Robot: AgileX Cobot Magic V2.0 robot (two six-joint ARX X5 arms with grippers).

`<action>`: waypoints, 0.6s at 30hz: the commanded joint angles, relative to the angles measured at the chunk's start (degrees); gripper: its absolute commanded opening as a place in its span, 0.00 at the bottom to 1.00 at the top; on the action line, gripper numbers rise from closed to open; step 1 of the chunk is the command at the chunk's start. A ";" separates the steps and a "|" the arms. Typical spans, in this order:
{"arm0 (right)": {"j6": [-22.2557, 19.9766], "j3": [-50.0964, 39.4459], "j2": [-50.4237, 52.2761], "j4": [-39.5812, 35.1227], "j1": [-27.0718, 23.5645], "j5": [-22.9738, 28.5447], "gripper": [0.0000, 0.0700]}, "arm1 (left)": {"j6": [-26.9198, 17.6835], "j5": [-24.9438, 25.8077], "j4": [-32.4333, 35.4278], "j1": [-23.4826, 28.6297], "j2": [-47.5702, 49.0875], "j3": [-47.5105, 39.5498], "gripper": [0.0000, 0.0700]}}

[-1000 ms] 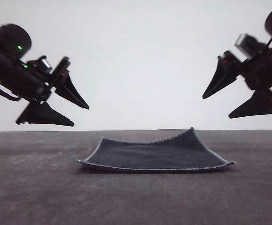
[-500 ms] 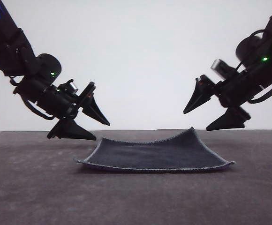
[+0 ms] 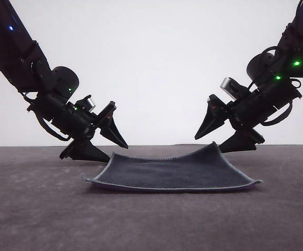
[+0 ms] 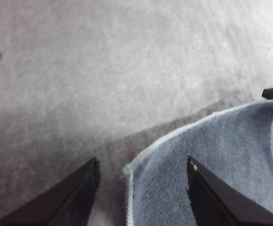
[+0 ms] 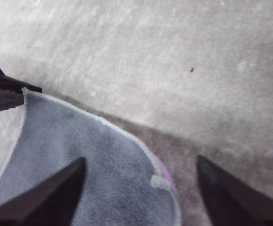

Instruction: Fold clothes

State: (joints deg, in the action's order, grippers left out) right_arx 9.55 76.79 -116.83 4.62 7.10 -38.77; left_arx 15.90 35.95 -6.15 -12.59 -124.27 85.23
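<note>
The clothes [image 3: 172, 172] are one small square cloth lying dark grey-blue side up on the table, its far right corner curled upward. My left gripper [image 3: 117, 152] is open just above the far left corner. In the left wrist view that corner of the cloth [image 4: 212, 160] lies between the spread fingers of the left gripper [image 4: 142, 160]. My right gripper [image 3: 208, 145] is open around the raised far right corner. In the right wrist view the cloth [image 5: 80, 141] reaches between the fingers of the right gripper [image 5: 140, 159], with a sliver of purple underside at its edge.
The cloth rests on a dark grey felt-like table surface [image 3: 36, 209], which stretches bare on all sides of it. A plain white wall stands behind. The tip of each gripper shows at the edge of the other arm's wrist view.
Both arms have come down and inward from high at the sides. The open grippers now sit at the cloth's far corners. The cloth has not moved.
</note>
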 commanded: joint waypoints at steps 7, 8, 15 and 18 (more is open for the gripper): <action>-1.23 1.22 -1.71 0.78 0.25 1.15 0.53 | -0.85 -0.18 0.17 -0.46 -1.25 1.20 0.50; -1.48 1.22 -1.71 1.25 0.25 1.31 0.53 | -0.85 -0.19 0.15 -0.52 -1.25 1.20 0.50; -2.48 1.22 -1.71 2.55 0.25 1.67 0.29 | -1.30 -0.17 -0.24 -1.20 -1.25 1.20 0.31; -2.71 1.22 -1.71 2.75 0.23 1.64 0.04 | -2.00 -0.18 -0.60 -1.47 -1.25 1.20 0.00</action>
State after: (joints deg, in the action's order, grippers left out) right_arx 7.74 76.79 -116.86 7.48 7.11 -37.25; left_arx 15.11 35.86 -7.01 -13.80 -124.27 85.23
